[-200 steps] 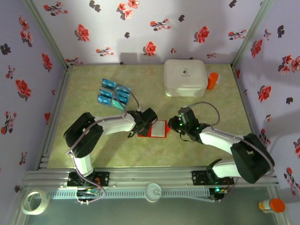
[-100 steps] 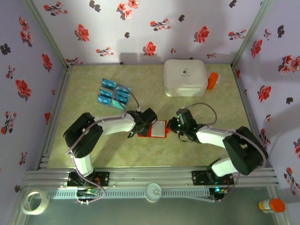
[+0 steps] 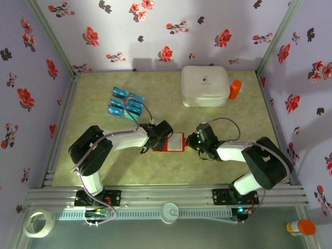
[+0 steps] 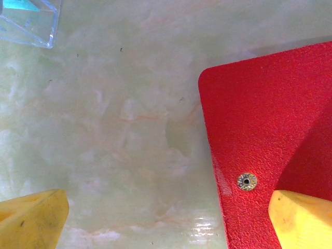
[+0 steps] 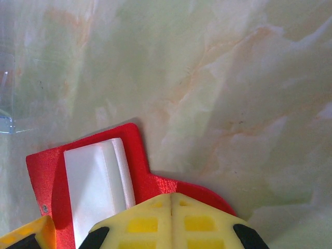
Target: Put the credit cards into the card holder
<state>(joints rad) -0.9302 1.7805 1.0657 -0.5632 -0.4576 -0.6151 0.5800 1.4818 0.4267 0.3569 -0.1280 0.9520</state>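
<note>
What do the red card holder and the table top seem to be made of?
Card holder: likely faux leather or textured plastic, matte red. Its surface shows a fine pebbled grain, with a small metal-looking stud.
Table top: pale green marble pattern with a glossy finish, shown by a bright glare patch; perhaps printed laminate or vinyl.

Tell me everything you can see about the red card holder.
The card holder is a flat, bright red rectangle with rounded corners and a grainy, leather-like surface. It lies flat on the marbled green table. A whitish pocket panel faces up, and a small metal stud sits near one edge. The open left gripper straddles one edge. The shut right gripper meets the opposite edge, grip unclear.
</note>
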